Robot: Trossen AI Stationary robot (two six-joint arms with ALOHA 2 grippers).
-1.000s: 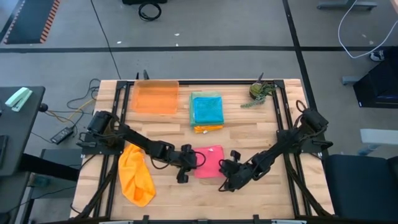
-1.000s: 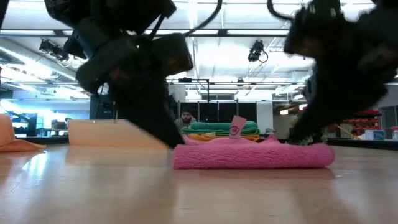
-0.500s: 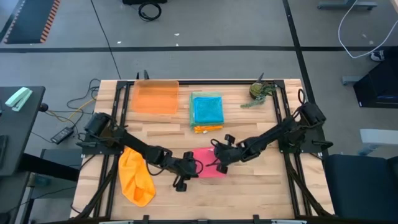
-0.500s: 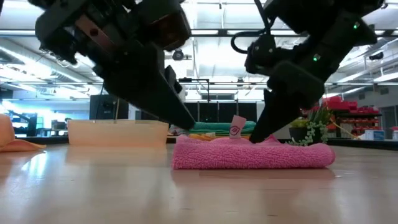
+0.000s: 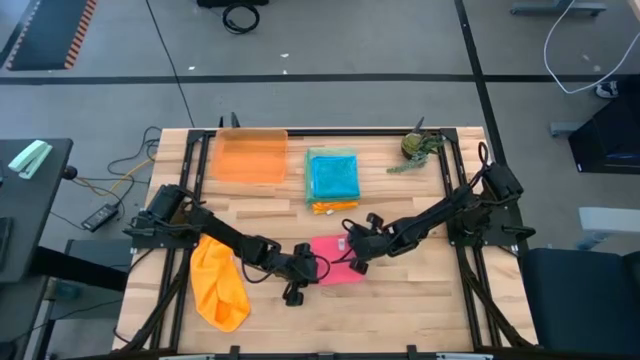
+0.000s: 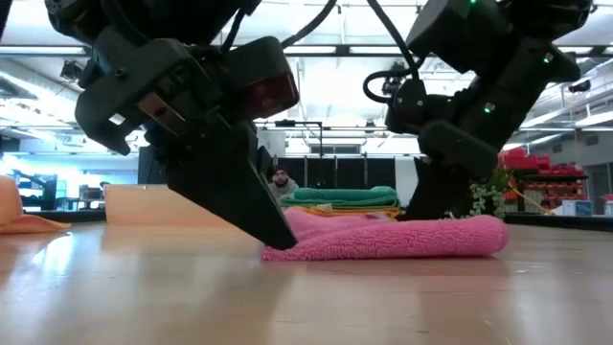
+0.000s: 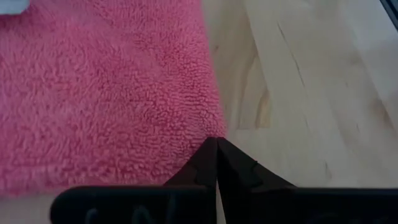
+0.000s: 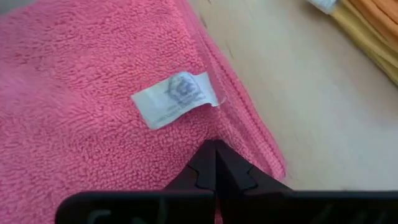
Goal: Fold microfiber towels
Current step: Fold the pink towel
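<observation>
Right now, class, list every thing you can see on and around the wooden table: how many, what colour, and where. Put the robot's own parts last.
Folded pink microfiber towel: one, pink with a white tag, table's front middle.
Stack of folded towels: one pile, teal-blue on top, orange at its front edge, back middle.
Crumpled orange towel: one, front left.
Translucent orange tray: one, back left.
Small potted plant: one, green, back right.
Person: one, in the room beyond the table.
Left gripper: dark, shut, at the pink towel's left edge.
Right gripper: dark, shut, at the pink towel's back right corner.
</observation>
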